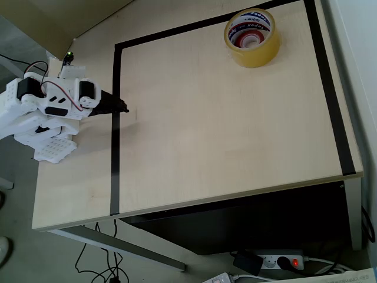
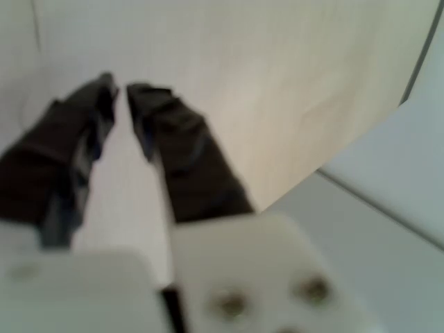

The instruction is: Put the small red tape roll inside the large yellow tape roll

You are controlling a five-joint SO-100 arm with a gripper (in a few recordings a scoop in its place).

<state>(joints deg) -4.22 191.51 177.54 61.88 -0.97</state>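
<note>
The large yellow tape roll (image 1: 252,38) lies flat at the table's far right corner in the overhead view, its white core printed with red and blue letters. Inside its hole sits the small red tape roll (image 1: 250,39), visible as a red ring with a pale centre. My gripper (image 1: 123,108) is far to the left, over the black tape line at the table's left side. Its black fingers point right. In the wrist view the gripper (image 2: 119,89) has its tips nearly touching, with nothing between them, above bare pale wood.
A black tape line (image 1: 115,130) frames a rectangle on the light wooden table (image 1: 224,135). The table's front edge (image 1: 194,203) drops to the floor, where a power strip (image 1: 277,261) and cables lie. The arm's white base (image 1: 47,112) stands at the left edge.
</note>
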